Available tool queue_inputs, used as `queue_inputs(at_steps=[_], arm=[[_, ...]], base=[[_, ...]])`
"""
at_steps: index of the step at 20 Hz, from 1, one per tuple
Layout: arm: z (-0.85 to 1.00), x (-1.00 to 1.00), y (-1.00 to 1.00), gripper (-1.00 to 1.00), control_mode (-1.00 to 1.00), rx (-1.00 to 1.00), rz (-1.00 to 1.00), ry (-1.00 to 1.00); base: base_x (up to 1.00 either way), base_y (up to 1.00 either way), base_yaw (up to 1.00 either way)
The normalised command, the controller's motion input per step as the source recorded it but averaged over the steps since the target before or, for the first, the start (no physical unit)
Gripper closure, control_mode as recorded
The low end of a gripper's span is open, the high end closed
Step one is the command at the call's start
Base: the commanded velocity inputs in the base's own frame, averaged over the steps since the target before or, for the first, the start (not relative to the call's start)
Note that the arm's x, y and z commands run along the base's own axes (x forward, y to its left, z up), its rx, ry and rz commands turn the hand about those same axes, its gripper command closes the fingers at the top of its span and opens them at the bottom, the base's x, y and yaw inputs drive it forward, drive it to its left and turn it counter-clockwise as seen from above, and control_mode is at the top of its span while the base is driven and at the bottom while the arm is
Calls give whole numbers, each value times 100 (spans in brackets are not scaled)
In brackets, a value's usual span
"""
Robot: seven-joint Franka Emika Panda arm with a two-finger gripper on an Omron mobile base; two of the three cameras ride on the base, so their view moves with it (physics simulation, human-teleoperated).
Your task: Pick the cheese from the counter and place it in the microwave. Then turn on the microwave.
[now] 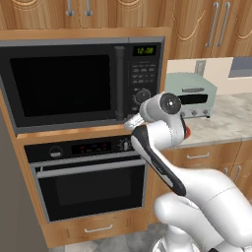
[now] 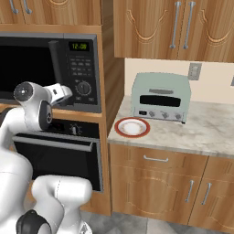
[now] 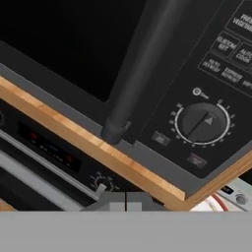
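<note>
Gripper pinched shut, empty, hovering just below the microwave lower edge near its door handle. Door closed; cheese not visible, presumably inside. Step in hand: switching on. Next move: rise and press toward the control panel by the round knob.

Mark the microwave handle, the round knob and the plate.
microwave handle [image 3: 142,64]: hand view, middle of the dark bar.
round knob [image 3: 203,123]: hand view, centre of the dial.
plate [image 2: 119,128]: right base view, red rim at left.
</note>
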Motion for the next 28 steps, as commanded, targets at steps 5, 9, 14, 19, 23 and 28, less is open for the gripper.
queue_inputs(at_steps=[5, 9, 14, 19, 23, 28], arm=[[0, -8, -3, 100, -100, -19, 9, -3], [0, -16, -1, 100, -100, -18, 6, -4], [0, -17, -2, 100, -100, -17, 6, -6], [0, -16, -6, 100, -100, -16, 6, -7], [0, -15, -7, 100, -100, -15, 5, -6], [0, -15, -5, 100, -100, -15, 4, -4]], base=[[0, 0, 0], [0, 0, 0], [0, 0, 0], [0, 0, 0], [0, 0, 0], [0, 0, 0]])
